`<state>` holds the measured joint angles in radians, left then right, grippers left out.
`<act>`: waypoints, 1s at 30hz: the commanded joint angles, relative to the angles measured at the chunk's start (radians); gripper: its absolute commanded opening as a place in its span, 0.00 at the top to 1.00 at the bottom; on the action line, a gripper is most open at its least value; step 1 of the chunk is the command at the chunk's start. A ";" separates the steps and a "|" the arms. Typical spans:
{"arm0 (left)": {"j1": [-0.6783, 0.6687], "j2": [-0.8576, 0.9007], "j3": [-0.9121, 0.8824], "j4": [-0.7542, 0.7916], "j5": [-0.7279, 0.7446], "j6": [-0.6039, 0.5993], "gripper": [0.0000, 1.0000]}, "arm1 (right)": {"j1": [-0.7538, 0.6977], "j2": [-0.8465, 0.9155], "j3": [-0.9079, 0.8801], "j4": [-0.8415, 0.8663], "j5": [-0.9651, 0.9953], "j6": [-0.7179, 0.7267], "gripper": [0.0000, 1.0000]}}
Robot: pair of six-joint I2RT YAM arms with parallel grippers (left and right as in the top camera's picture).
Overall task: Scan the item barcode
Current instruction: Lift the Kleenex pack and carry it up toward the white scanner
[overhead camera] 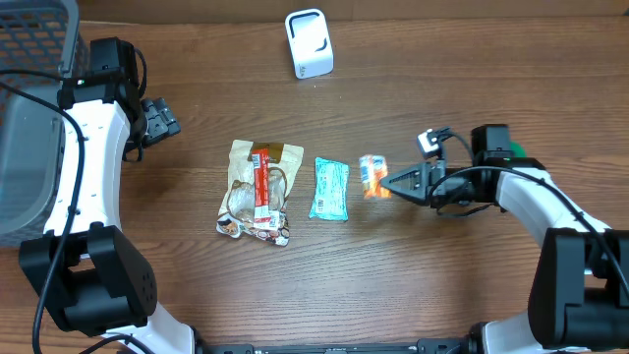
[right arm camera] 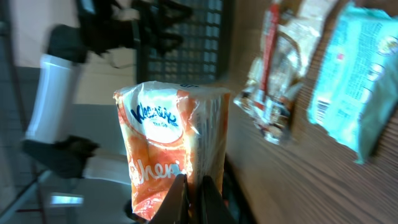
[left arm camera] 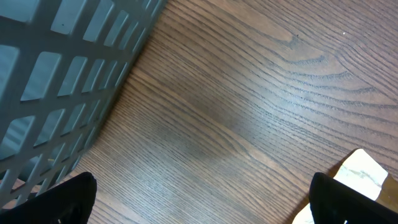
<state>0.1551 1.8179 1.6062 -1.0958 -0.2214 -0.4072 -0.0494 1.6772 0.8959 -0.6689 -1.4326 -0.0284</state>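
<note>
My right gripper (overhead camera: 389,182) is shut on an orange Kleenex tissue pack (overhead camera: 372,175), pinching its lower edge between the two fingers. In the right wrist view the pack (right arm camera: 171,137) stands upright above the gripper (right arm camera: 194,182) and is lifted off the table. No barcode shows on the faces I see. A white scanner (overhead camera: 309,43) stands at the back of the table, well away from the pack. My left gripper (overhead camera: 162,120) hovers open at the far left beside the basket, with only bare wood between its fingertips (left arm camera: 68,199).
A teal packet (overhead camera: 330,188) and a brown snack bag (overhead camera: 257,192) lie flat mid-table, left of the held pack. A grey mesh basket (overhead camera: 29,128) fills the far left edge, close to my left arm.
</note>
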 commanded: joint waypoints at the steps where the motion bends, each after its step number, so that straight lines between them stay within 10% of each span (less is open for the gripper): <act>1: 0.002 -0.021 0.020 0.000 -0.010 0.026 0.00 | -0.040 -0.009 0.021 -0.021 -0.137 -0.029 0.96; 25: 0.002 -0.021 0.020 0.000 -0.010 0.026 0.00 | -0.123 -0.009 0.021 -0.097 -0.136 -0.078 0.96; 30: 0.002 -0.021 0.020 0.000 -0.010 0.026 0.00 | -0.122 -0.009 0.021 -0.073 0.129 -0.182 0.96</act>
<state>0.1551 1.8179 1.6062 -1.0958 -0.2214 -0.4072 -0.1696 1.6772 0.8967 -0.7498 -1.4757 -0.1360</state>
